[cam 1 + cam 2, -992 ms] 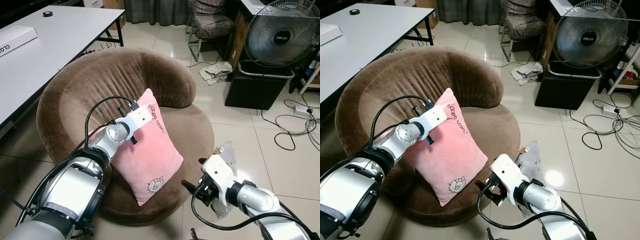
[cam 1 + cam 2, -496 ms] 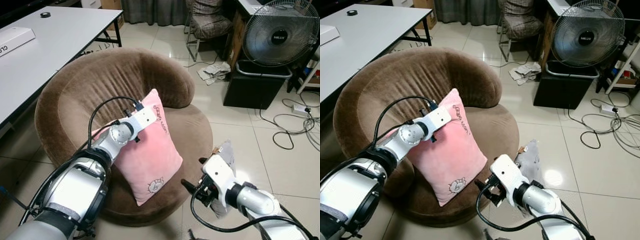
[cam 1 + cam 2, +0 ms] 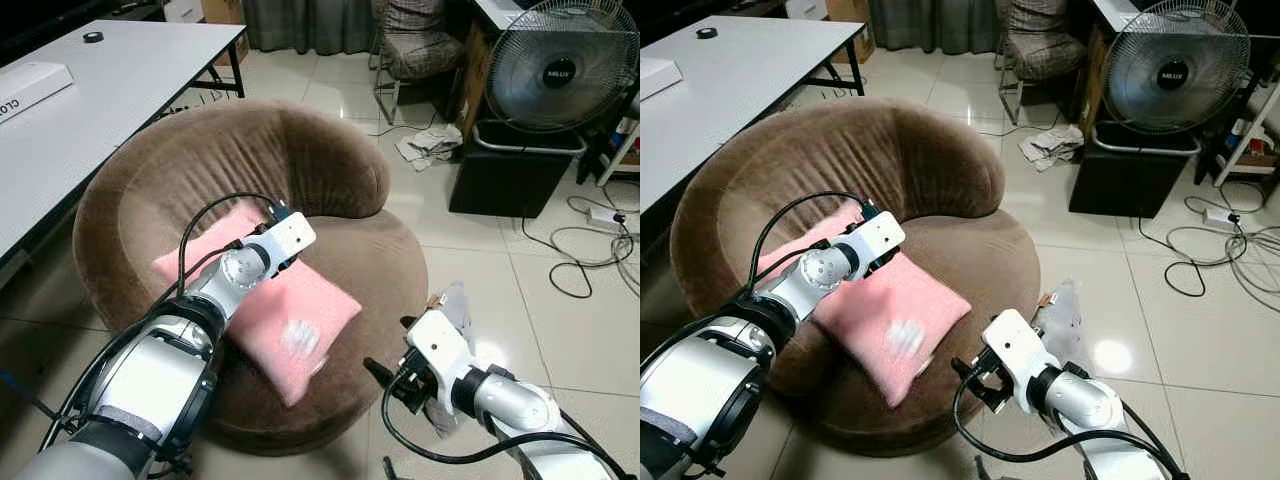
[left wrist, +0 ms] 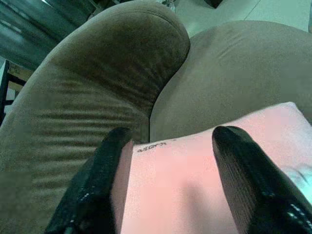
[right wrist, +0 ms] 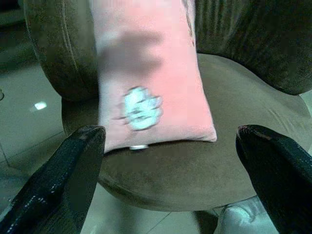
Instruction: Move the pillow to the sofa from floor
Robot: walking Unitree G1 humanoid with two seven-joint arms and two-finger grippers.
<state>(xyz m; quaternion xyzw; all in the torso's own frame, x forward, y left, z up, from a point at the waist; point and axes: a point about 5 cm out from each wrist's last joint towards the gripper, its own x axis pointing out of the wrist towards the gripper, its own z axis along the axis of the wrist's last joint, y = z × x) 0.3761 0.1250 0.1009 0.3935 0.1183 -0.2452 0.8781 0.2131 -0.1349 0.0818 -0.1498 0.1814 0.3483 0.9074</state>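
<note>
- Pink pillow (image 3: 285, 310) with a pale blurred print
- Plain brown sofa (image 3: 330, 170)
- White table (image 3: 110, 70)
- Black fan (image 3: 560, 65)
- Pale glossy floor tiles (image 3: 480, 260)

Sofa (image 3: 250, 160): brown plush cloth, matt, soft nap, creased on the backrest. Pillow (image 3: 290, 315): pink cloth, smooth, matt, with a pale print. Floor (image 3: 480, 270): pale tiles, glossy, reflecting light. Table (image 3: 110, 70): white top, smooth, faint sheen. Fan (image 3: 557, 65): wire grille, metal look. Left gripper (image 4: 168, 141) fingers (image 4: 243, 175): black, glossy, plastic look.
</note>
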